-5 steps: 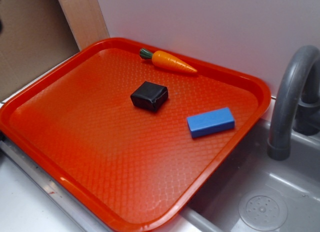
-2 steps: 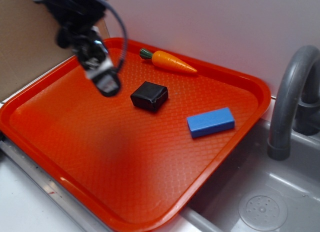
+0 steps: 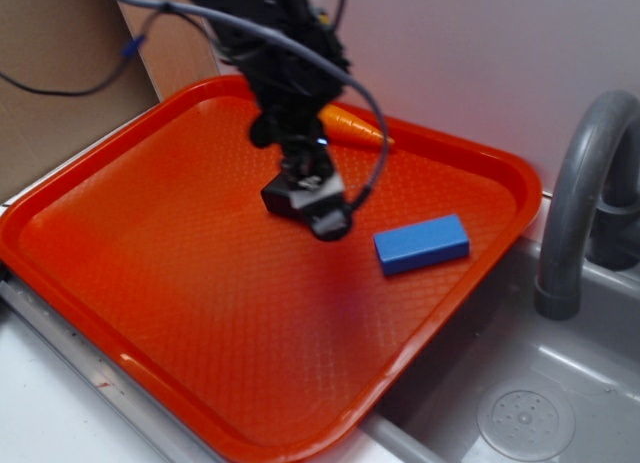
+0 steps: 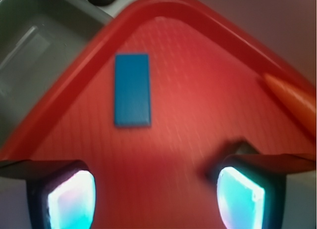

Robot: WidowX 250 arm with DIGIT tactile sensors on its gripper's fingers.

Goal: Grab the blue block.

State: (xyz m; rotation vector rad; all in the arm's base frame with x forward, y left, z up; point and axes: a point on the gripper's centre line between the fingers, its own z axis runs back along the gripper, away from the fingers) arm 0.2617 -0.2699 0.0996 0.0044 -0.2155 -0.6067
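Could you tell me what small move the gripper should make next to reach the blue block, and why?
Probably keep travelling toward the sink side until it is over the blue block, then descend. The gripper is open and holds nothing; in the wrist view the block lies ahead of the fingers, not between them. In the exterior view the gripper is above the black block.

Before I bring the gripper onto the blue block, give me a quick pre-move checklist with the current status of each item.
1. Blue block in wrist view: ok, fully visible ahead of the fingers.
2. Gripper open: ok, fingers wide apart, nothing between them.
3. Gripper over block: not ok, it hangs near the black block, left of target in the exterior view.
4. Block clear of neighbours: ok, apart from the carrot and black block.
5. Block flat on tray: ok.
6. Height above tray: still well clear.
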